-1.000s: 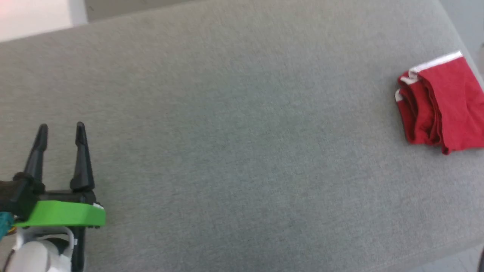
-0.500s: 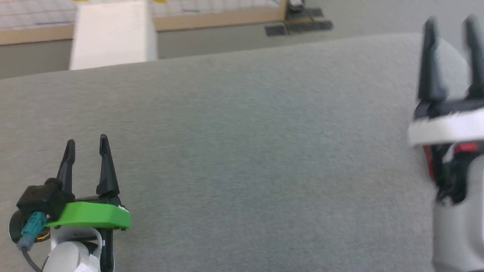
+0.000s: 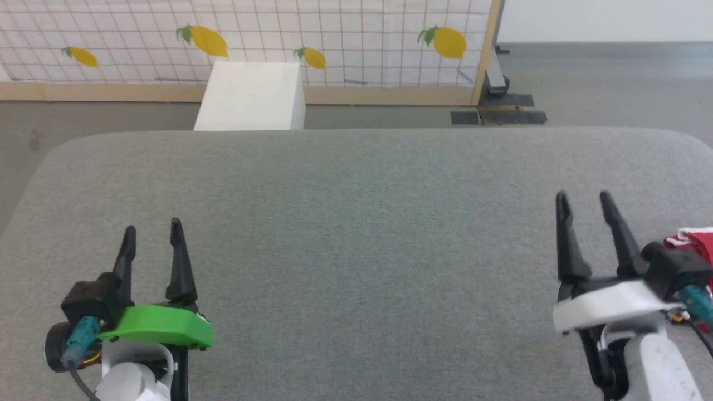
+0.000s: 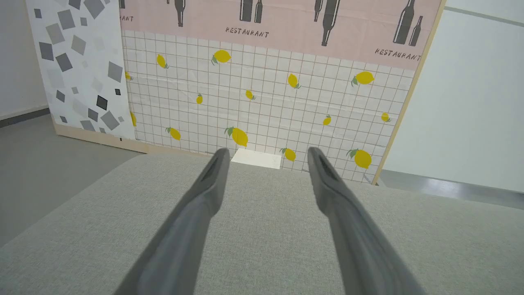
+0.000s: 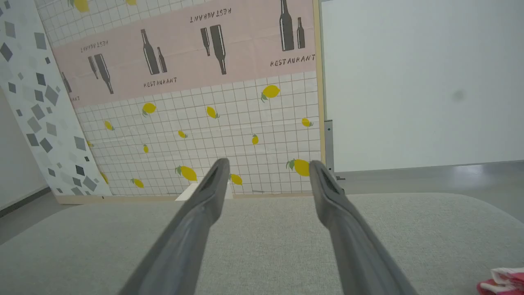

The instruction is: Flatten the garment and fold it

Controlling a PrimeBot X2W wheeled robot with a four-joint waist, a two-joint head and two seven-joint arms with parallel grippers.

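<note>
The head camera has swung up in the last second, bringing both tools into its view. The dark-fingered left tool [image 3: 152,225] and right tool [image 3: 582,194] hover open and empty over the grey fabric-covered counter [image 3: 356,223]. The bright red soft shorts with white trim [image 3: 693,240] lie at the counter's right edge, beside the right wrist. A second ago they lay stacked, so folding looks finished.

You have two grippers in front of you, the left gripper [image 3: 152,225] and the right gripper [image 3: 582,195], each with two dark fingers [image 3: 178,262], four in all. You also have one red garment [image 3: 699,242], one grey table [image 3: 356,223], one white box [image 3: 250,97] and one gridded panel [image 3: 356,22]. The head view shows four printed lemons [image 3: 445,42].
</note>
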